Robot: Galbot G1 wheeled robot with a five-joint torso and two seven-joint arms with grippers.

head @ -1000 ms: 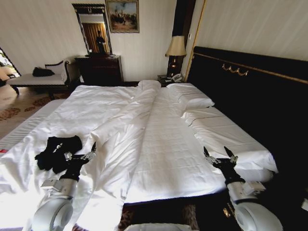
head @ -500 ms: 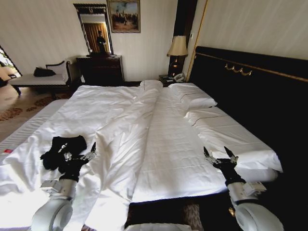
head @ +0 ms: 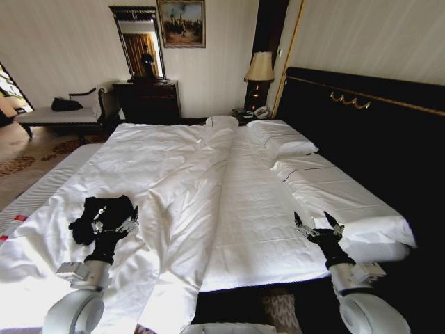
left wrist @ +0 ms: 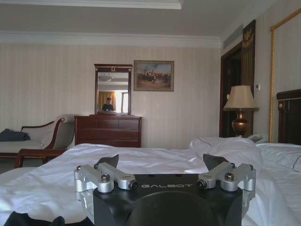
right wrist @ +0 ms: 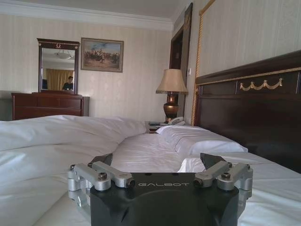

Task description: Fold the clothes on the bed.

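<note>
A wide bed [head: 229, 202] with a rumpled white duvet [head: 174, 174] fills the room. The black T-shirt [head: 104, 212] lies bunched at near left, just beside the spread-open, empty left gripper [head: 116, 224]. The right gripper [head: 318, 224] hovers released at near right. A grab could pinch duvet along with shirt.

Both arms reached forward from the robot's shoulders, wrists roughly level. The left claw [head: 117, 224] pointed ahead with its two dark fingers spread apart, tips well separated. The right claw [head: 317, 224] was held in the same pose on the other side, fingers likewise parted, with nothing held between them.
</note>
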